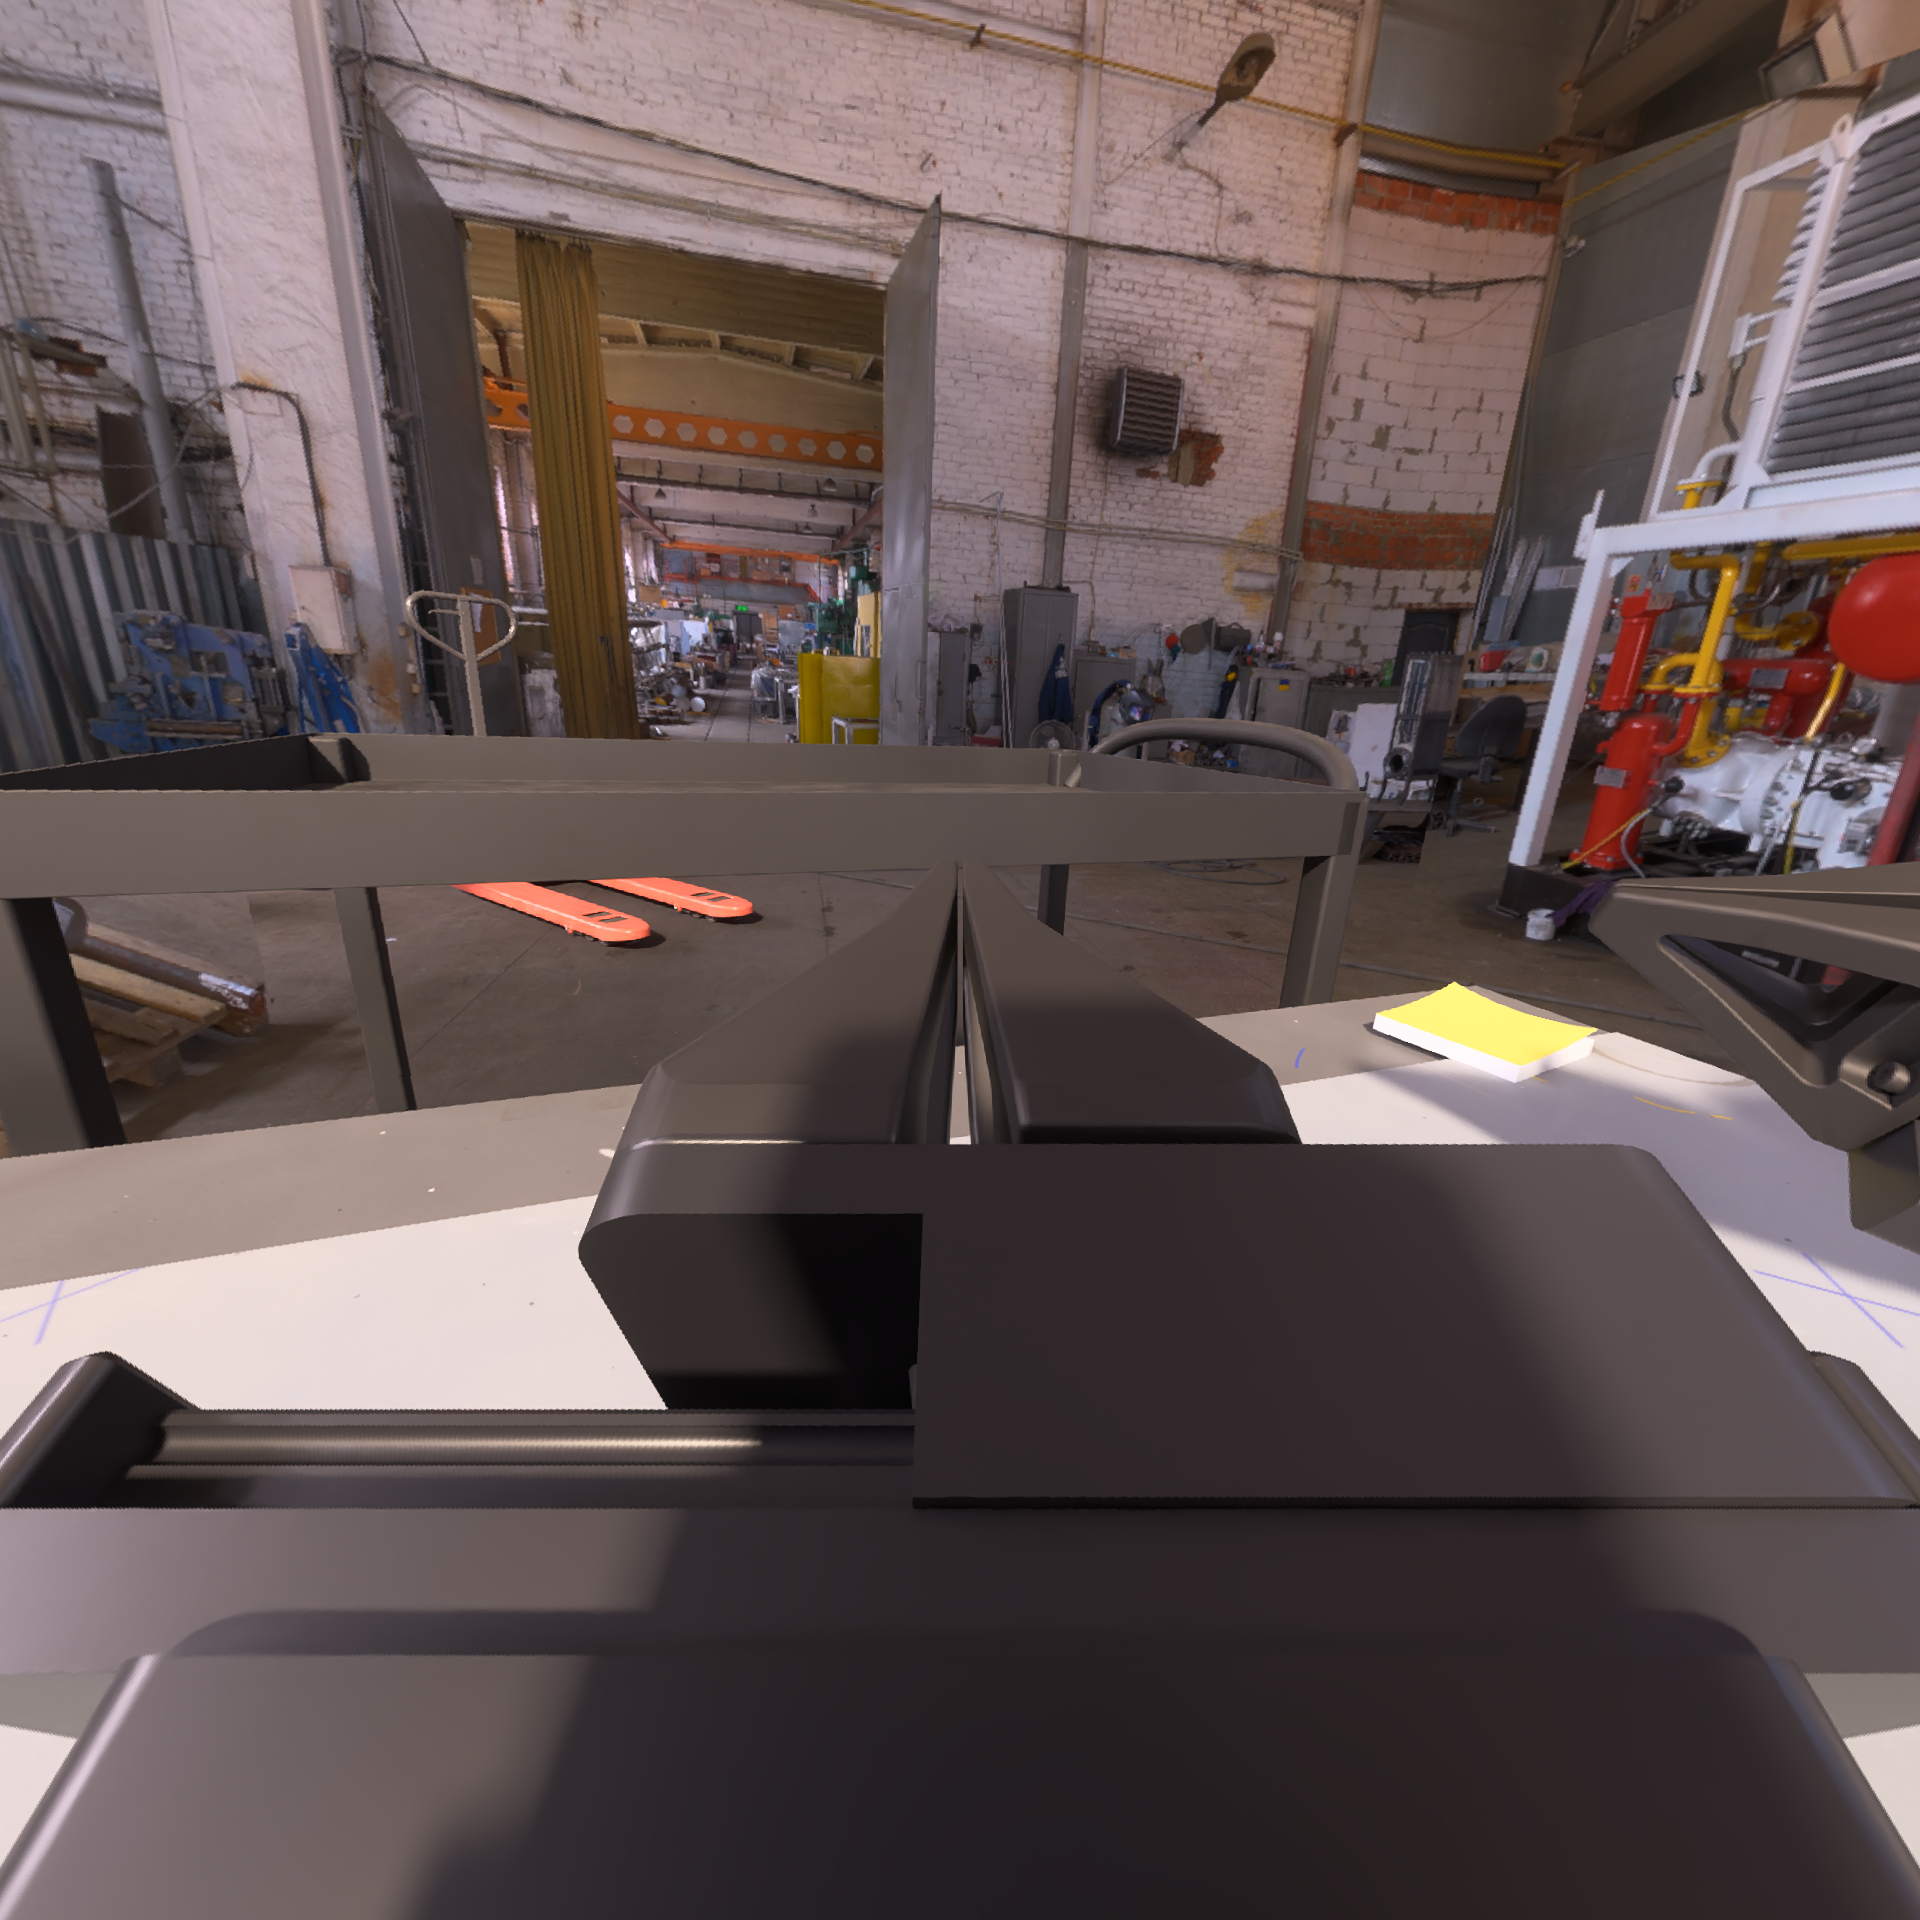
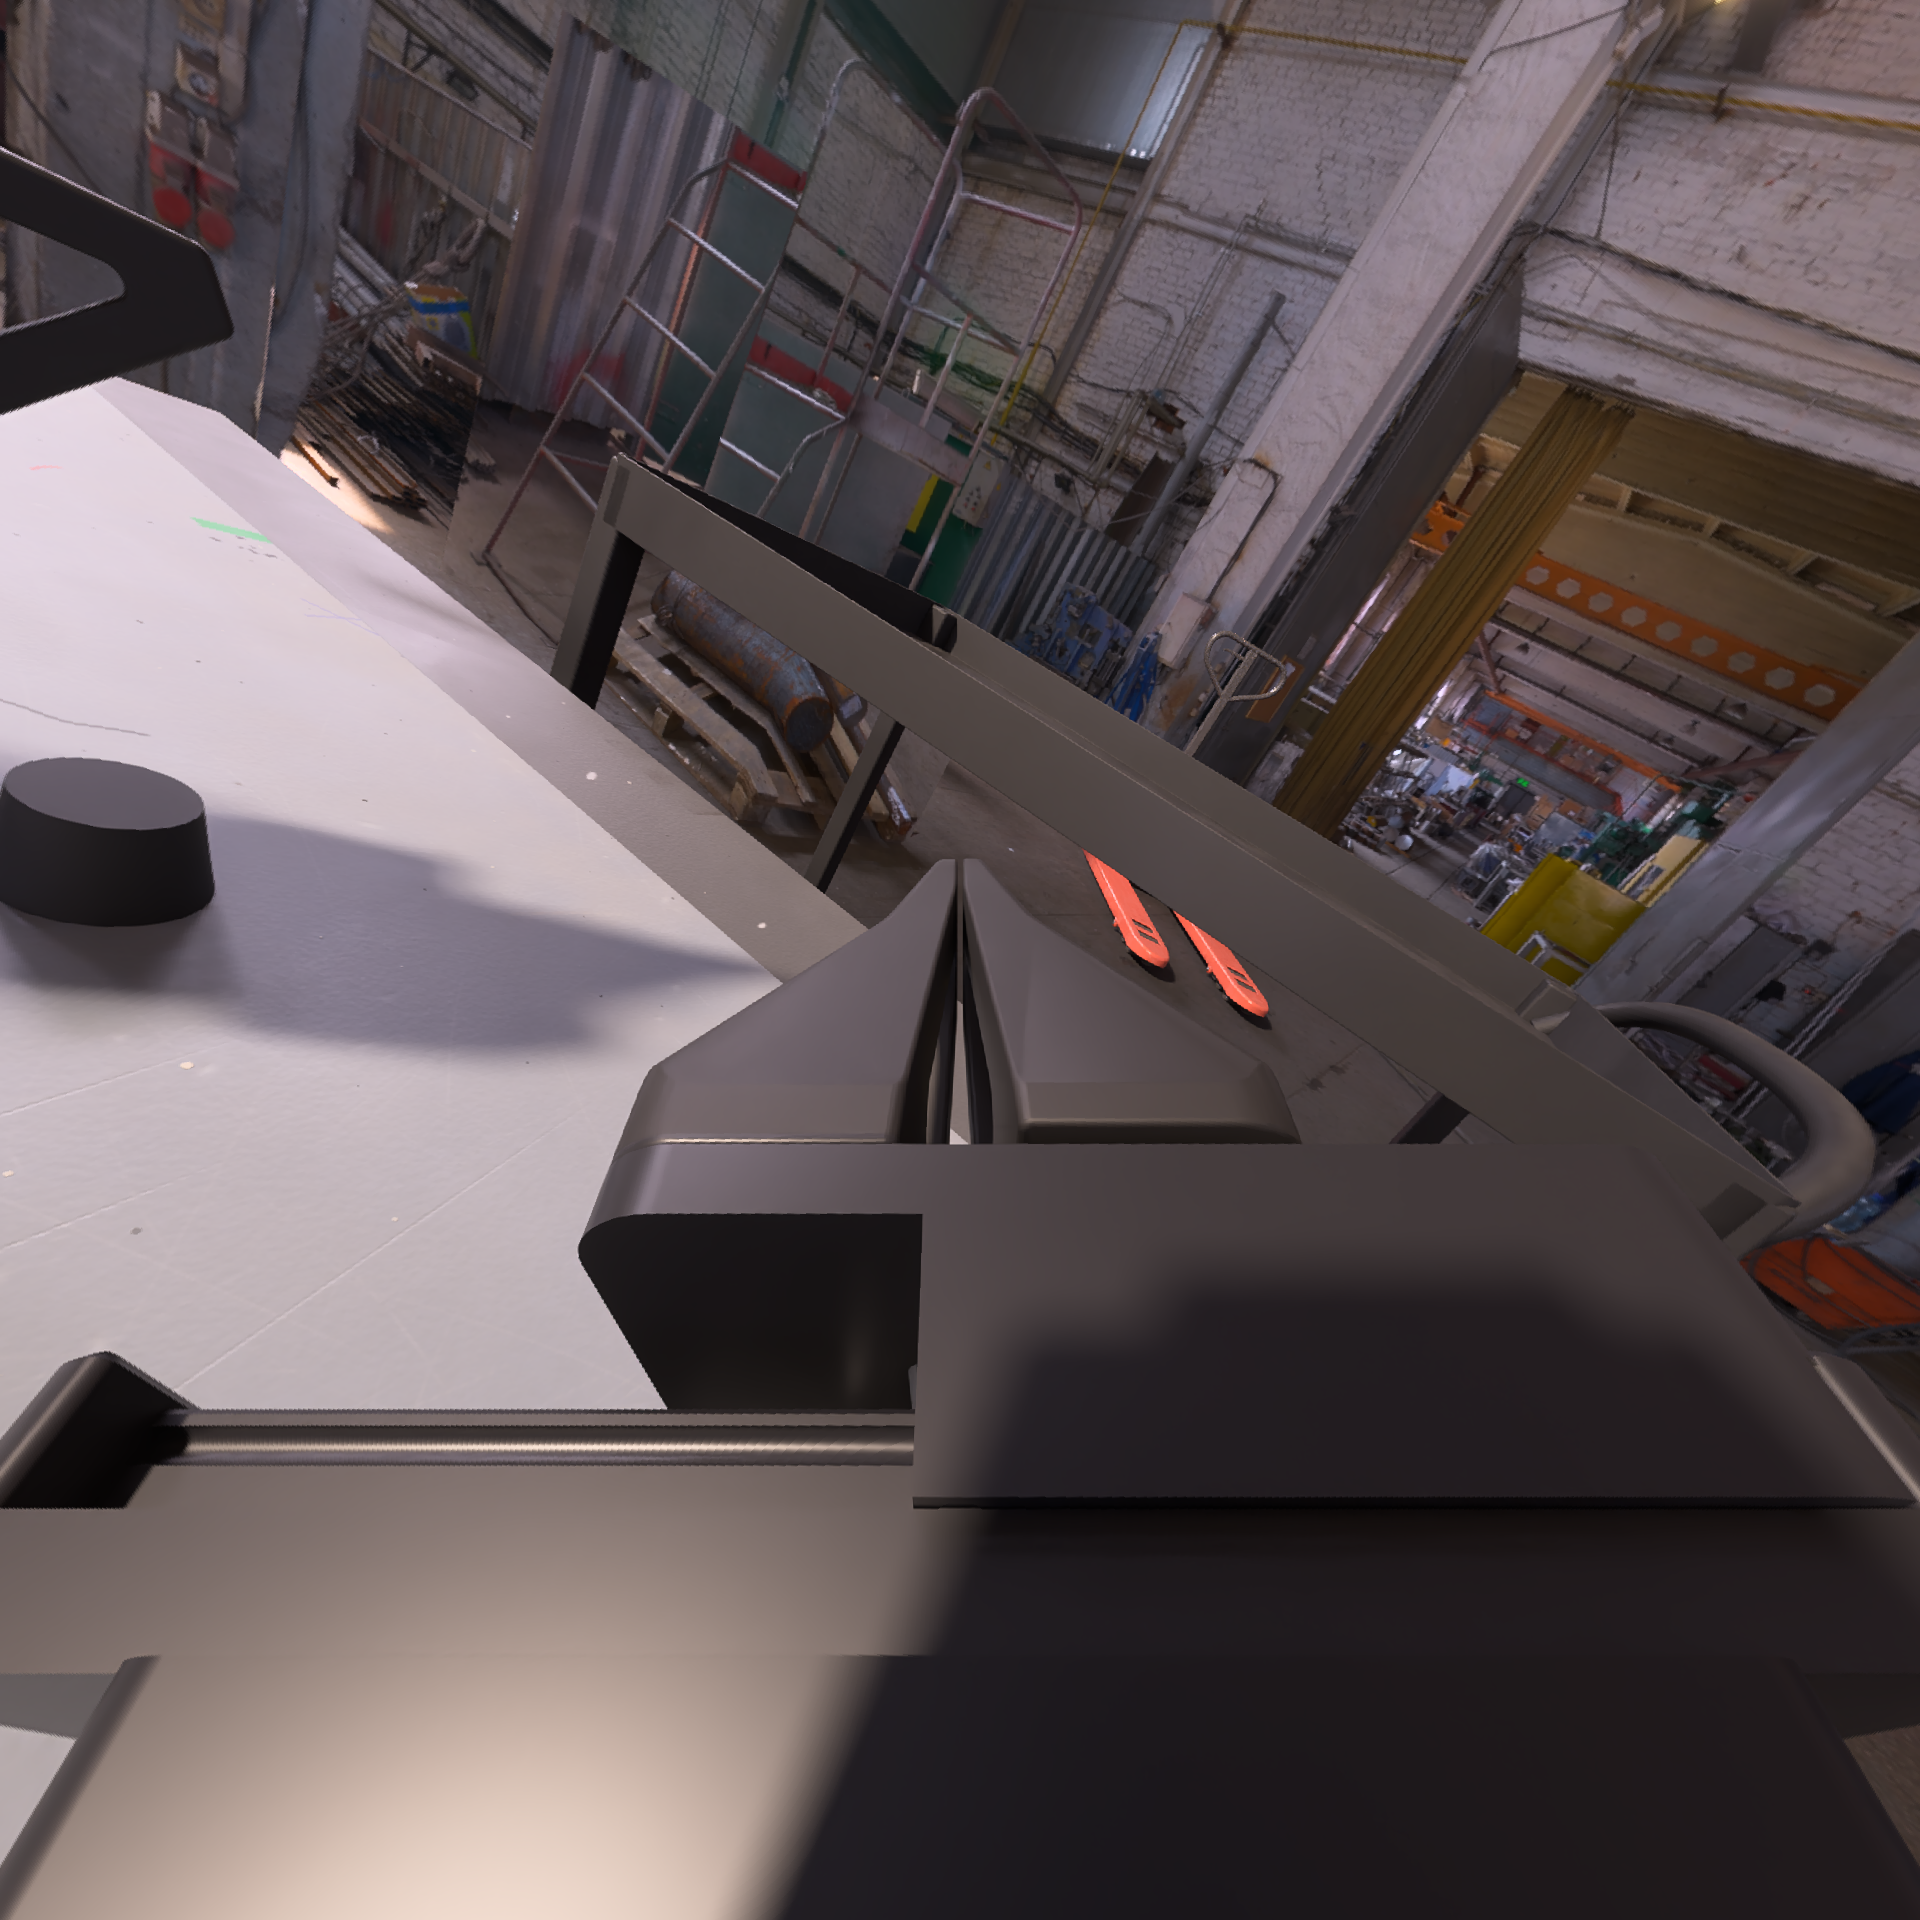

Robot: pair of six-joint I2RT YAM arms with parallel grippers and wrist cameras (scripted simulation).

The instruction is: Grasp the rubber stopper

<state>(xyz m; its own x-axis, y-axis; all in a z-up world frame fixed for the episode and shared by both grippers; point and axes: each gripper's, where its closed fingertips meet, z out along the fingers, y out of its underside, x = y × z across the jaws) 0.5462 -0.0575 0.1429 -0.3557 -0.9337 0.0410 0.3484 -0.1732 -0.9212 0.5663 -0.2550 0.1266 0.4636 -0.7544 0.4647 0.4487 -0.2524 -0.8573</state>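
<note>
The rubber stopper (image 2: 102,840) is a black, squat tapered plug standing on the white table (image 2: 312,1091) at the left edge of the right wrist view. My right gripper (image 2: 958,883) is shut and empty, well to the right of the stopper and above the table's far edge. My left gripper (image 1: 958,883) is shut and empty above the white table (image 1: 312,1320). The stopper does not show in the left wrist view. Part of the right arm (image 1: 1787,997) shows at the right edge of the left wrist view. Part of the left arm (image 2: 94,270) shows at the top left of the right wrist view.
A yellow pad of sticky notes (image 1: 1486,1031) lies on the table at the far right in the left wrist view. A grey metal cart (image 1: 665,810) stands beyond the table's far edge; it also shows in the right wrist view (image 2: 1143,748).
</note>
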